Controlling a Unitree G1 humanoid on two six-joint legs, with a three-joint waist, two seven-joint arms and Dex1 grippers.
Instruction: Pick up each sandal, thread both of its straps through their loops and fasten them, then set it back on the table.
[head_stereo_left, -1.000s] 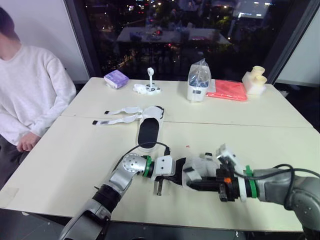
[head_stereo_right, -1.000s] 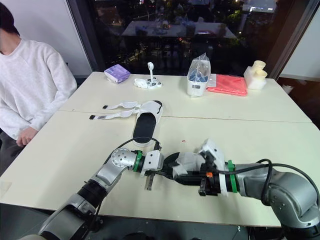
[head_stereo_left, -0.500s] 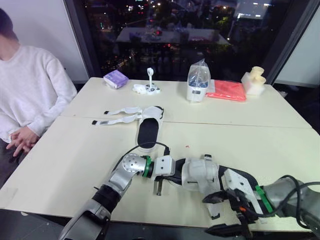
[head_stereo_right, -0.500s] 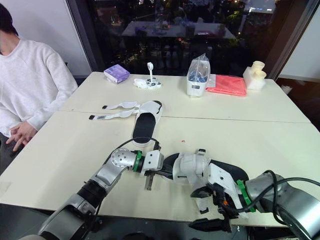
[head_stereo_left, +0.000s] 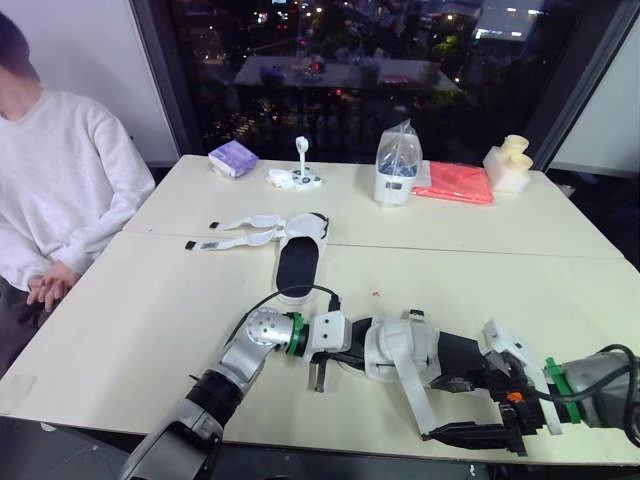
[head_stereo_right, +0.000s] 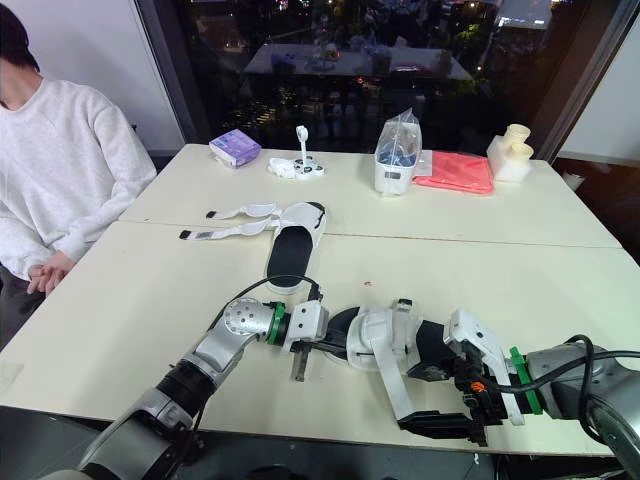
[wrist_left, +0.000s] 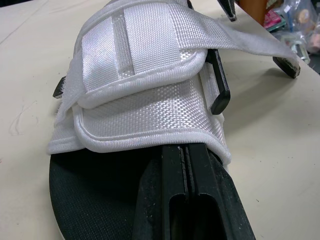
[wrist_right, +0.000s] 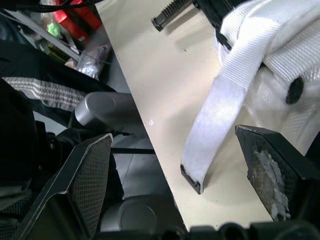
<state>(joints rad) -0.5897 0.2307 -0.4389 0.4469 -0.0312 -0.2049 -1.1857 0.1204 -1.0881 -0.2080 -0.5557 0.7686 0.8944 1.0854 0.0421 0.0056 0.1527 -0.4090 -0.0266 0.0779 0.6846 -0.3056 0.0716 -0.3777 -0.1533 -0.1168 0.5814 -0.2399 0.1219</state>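
Note:
The near sandal (head_stereo_left: 395, 350), black sole with white straps, lies close to the table's front edge. My left gripper (head_stereo_left: 345, 352) is shut, its fingers (wrist_left: 192, 200) lying together on the insole under the front strap (wrist_left: 145, 75). One long strap (head_stereo_left: 412, 395) trails loose off the sandal toward the front edge. My right gripper (head_stereo_left: 450, 408) stands wide open to the right of that strap end; in the right wrist view the strap (wrist_right: 215, 125) lies between its fingers (wrist_right: 85, 185), untouched. The second sandal (head_stereo_left: 300, 258) lies farther back with both straps (head_stereo_left: 235, 232) spread open to the left.
A person in a white sweater (head_stereo_left: 60, 190) sits at the table's left side. Along the far edge stand a purple box (head_stereo_left: 232, 157), a small white gadget (head_stereo_left: 297, 176), a clear container with a bag (head_stereo_left: 397, 165), a red cloth (head_stereo_left: 455, 182) and cream cups (head_stereo_left: 510, 160).
My right gripper has opened, let go of the strap and drawn back to the right along the front edge. The strap now lies loose. The left arm has not moved.

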